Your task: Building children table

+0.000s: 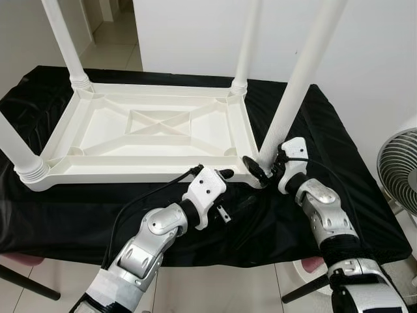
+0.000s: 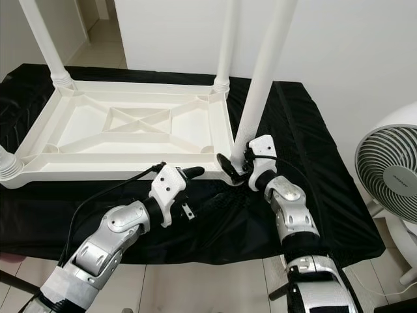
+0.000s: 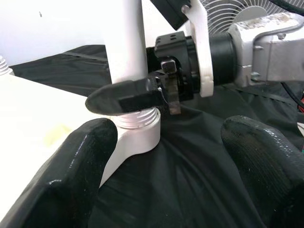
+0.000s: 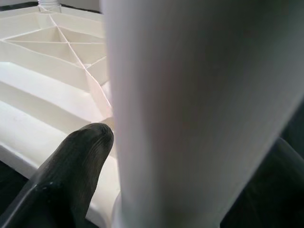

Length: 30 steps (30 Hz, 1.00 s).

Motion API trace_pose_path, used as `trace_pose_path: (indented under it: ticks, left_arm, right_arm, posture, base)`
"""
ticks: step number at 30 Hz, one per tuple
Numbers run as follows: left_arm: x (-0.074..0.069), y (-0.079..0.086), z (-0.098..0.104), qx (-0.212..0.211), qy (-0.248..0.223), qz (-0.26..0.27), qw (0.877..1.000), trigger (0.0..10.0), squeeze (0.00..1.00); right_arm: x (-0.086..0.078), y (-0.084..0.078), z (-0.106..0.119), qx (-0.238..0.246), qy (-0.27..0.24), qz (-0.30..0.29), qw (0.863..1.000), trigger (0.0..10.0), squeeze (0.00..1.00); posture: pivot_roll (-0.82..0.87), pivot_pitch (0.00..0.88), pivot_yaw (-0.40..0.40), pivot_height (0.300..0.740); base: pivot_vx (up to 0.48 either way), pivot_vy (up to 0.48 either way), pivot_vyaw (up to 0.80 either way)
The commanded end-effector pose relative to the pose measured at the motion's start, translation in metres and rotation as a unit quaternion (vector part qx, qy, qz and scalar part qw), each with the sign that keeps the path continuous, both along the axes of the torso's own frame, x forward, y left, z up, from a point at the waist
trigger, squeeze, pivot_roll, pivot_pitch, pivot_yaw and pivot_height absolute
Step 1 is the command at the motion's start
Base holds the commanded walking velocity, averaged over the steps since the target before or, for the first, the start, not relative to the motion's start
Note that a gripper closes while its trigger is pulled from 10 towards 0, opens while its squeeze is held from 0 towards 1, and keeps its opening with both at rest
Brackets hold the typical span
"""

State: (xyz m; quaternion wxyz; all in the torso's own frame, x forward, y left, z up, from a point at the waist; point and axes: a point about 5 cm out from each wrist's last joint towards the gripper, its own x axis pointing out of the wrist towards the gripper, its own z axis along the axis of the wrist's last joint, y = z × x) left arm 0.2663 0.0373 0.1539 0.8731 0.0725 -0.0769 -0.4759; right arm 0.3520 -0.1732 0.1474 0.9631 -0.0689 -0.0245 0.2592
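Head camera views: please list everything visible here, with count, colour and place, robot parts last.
Table top: one, white, upside down on the cloth.
Table legs: four, white, upright at the corners.
Cloth: one, black, under the table top.
Fan: one, white, far right on the floor.
Left gripper: black fingers open, at the near edge.
Right gripper: black fingers around the base of the near-right leg.

Light: bright, even, soft shadows
Head views: sharp
Wrist views: near fingers point(image 3: 71, 175) and table leg point(image 4: 190, 109) blurred
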Motion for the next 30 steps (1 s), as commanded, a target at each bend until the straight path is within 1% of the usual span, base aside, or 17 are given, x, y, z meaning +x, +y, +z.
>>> trace_pose_path:
  ticks: [1, 3, 4, 5, 6, 16, 19, 20, 21, 22, 24, 30]
  left_arm:
    - [0.000, 0.000, 0.000, 0.008, 0.001, -0.013, 1.000, 10.0, 0.00]
    - [0.000, 0.000, 0.000, 0.009, 0.001, -0.013, 1.000, 10.0, 0.00]
    - [0.001, 0.001, 0.000, 0.009, 0.001, -0.012, 1.000, 10.0, 0.00]
    - [0.001, 0.001, 0.000, 0.009, 0.001, -0.012, 1.000, 10.0, 0.00]
    - [0.001, 0.001, 0.000, 0.009, 0.000, -0.011, 1.000, 10.0, 0.00]
    - [0.000, 0.003, 0.001, 0.009, 0.001, -0.008, 1.000, 10.0, 0.00]
    - [0.000, 0.002, 0.000, 0.009, 0.002, -0.009, 1.000, 10.0, 0.00]
    - [0.000, 0.002, 0.000, 0.009, 0.002, -0.009, 1.000, 10.0, 0.00]
    - [0.000, 0.002, 0.000, 0.009, 0.002, -0.009, 1.000, 10.0, 0.00]
    - [0.000, 0.002, 0.000, 0.009, 0.002, -0.009, 1.000, 10.0, 0.00]
    - [-0.001, 0.002, 0.000, 0.008, 0.003, -0.009, 1.000, 10.0, 0.00]
    - [-0.001, 0.001, 0.000, 0.007, 0.003, -0.009, 1.000, 10.0, 0.00]
  right_arm:
    - [0.002, -0.002, -0.004, -0.017, 0.010, 0.008, 1.000, 10.0, 0.00]
    - [0.003, -0.003, -0.005, -0.022, 0.014, 0.011, 1.000, 10.0, 0.00]
    - [0.005, -0.003, -0.006, -0.026, 0.017, 0.013, 0.999, 4.9, 0.00]
    - [0.005, -0.003, -0.006, -0.026, 0.017, 0.013, 0.999, 4.9, 0.00]
    - [0.005, -0.003, -0.007, -0.028, 0.019, 0.015, 0.999, 0.0, 0.00]
    - [0.004, -0.002, -0.013, -0.025, 0.030, 0.034, 0.999, 0.0, 0.00]
    - [0.001, -0.002, -0.017, -0.017, 0.034, 0.036, 0.999, 0.0, 0.00]
    - [0.001, -0.002, -0.019, -0.015, 0.036, 0.034, 0.999, 1.5, 0.00]
    - [0.001, -0.002, -0.019, -0.015, 0.036, 0.034, 0.999, 1.5, 0.00]
    - [0.001, -0.002, -0.020, -0.012, 0.039, 0.030, 0.999, 10.0, 0.00]
    - [-0.001, 0.001, -0.025, -0.009, 0.047, 0.012, 0.999, 10.0, 0.00]
    - [-0.003, 0.004, -0.027, -0.008, 0.045, -0.003, 0.999, 10.0, 0.00]
  posture:
    - [0.09, 0.048, -0.032, 0.740]
    - [0.09, 0.048, -0.032, 0.740]
    - [0.09, 0.049, -0.033, 0.740]
    - [0.09, 0.049, -0.033, 0.740]
    - [0.09, 0.050, -0.033, 0.740]
    - [0.10, 0.055, -0.034, 0.740]
    - [0.09, 0.056, -0.033, 0.740]
    - [0.09, 0.058, -0.034, 0.740]
    - [0.09, 0.058, -0.034, 0.740]
    - [0.09, 0.058, -0.034, 0.740]
    - [0.09, 0.058, -0.036, 0.740]
    - [0.08, 0.055, -0.037, 0.740]
  base:
    - [0.000, 0.000, 0.00]
    - [0.000, 0.000, 0.00]
    - [0.000, 0.000, 0.00]
    - [0.000, 0.000, 0.00]
    - [0.000, 0.000, 0.00]
    - [0.000, 0.000, 0.00]
    - [0.000, 0.000, 0.00]
    - [0.000, 0.000, 0.00]
    - [0.000, 0.000, 0.00]
    - [0.000, 0.000, 0.00]
    - [0.000, 0.000, 0.00]
    - [0.000, 0.000, 0.00]
